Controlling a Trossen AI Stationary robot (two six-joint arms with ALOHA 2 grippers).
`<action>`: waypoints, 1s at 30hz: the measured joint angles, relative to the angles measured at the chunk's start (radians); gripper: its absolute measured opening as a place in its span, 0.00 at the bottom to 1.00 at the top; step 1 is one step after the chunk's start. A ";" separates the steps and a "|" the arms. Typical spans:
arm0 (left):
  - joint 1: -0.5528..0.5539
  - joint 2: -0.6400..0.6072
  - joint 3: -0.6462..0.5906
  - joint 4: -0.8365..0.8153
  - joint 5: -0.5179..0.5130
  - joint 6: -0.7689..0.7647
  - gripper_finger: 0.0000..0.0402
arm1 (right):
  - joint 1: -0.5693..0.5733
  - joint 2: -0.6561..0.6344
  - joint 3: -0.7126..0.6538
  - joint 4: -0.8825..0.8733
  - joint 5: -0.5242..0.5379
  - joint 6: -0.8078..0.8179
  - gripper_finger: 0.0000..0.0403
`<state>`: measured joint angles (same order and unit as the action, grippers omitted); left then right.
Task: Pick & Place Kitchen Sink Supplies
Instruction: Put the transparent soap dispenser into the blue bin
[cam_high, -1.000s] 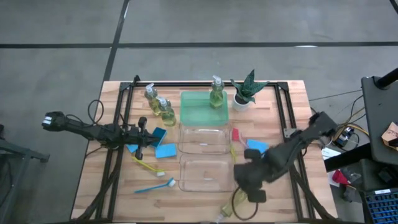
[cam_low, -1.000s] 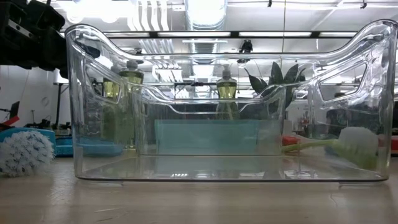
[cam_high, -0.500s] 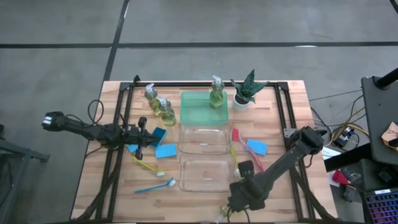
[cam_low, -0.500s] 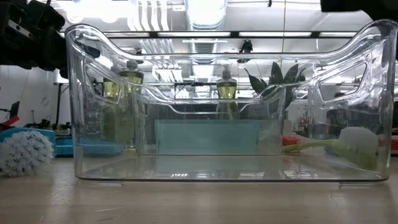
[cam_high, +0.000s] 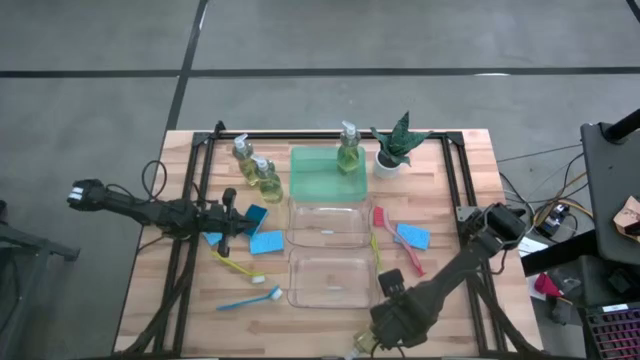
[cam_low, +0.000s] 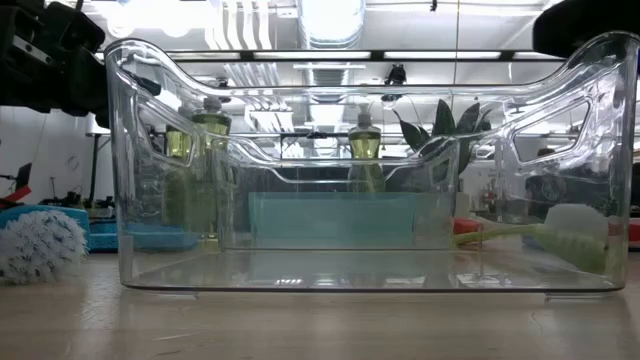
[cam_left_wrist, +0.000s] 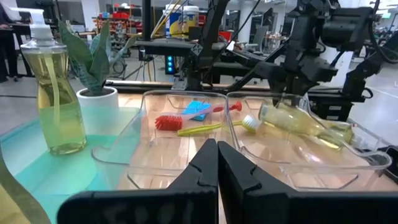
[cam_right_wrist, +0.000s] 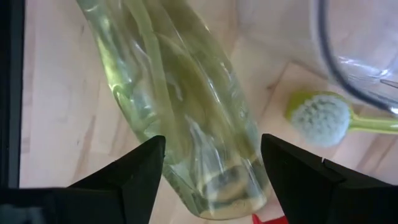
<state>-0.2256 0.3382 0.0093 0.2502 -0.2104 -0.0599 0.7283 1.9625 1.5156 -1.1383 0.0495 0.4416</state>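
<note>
A clear pump bottle of yellow-green liquid (cam_high: 362, 343) lies on its side at the table's near edge. My right gripper (cam_high: 388, 322) is low over it and open, with a finger on each side of the bottle (cam_right_wrist: 186, 112) near its base. My left gripper (cam_high: 228, 215) is shut on nothing and waits beside two blue sponges (cam_high: 262, 232) on the left. Two bottles (cam_high: 256, 166) stand at the far left. A third bottle (cam_high: 348, 152) stands in the green tray. A red brush (cam_high: 400, 245) and a third sponge (cam_high: 412, 236) lie to the right of the bins. My right gripper comes at the lying bottle from above, with one finger (cam_right_wrist: 134, 174) and the other finger (cam_right_wrist: 298, 174) on either side of its base end (cam_right_wrist: 217, 186). I cannot tell whether they touch it. The bottle lies on the table.
Two clear bins (cam_high: 328, 252) stand in the table's middle, and the green tray (cam_high: 305, 182) is beyond them. A potted plant (cam_high: 395, 145) stands at the far edge. A yellow brush (cam_high: 237, 266) and a blue brush (cam_high: 250, 298) lie at the near left. A yellow-green brush head (cam_right_wrist: 320, 118) lies close to the bottle.
My right gripper has moved from beside the near bin toward the table's near edge and down, onto the lying bottle. The left arm and all the other things have kept still.
</note>
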 joint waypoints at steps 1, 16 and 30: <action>0.000 0.000 0.000 0.001 0.000 0.000 0.00 | 0.003 0.000 -0.002 0.002 0.001 0.000 0.65; 0.000 0.000 0.000 0.001 0.000 0.000 0.00 | 0.044 -0.003 0.003 0.039 0.044 0.030 0.75; 0.000 0.000 0.000 0.000 0.000 0.000 0.00 | 0.044 0.002 0.012 0.071 0.137 0.064 0.83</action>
<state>-0.2258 0.3382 0.0095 0.2504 -0.2104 -0.0600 0.7723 1.9640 1.5276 -1.0668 0.1867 0.5055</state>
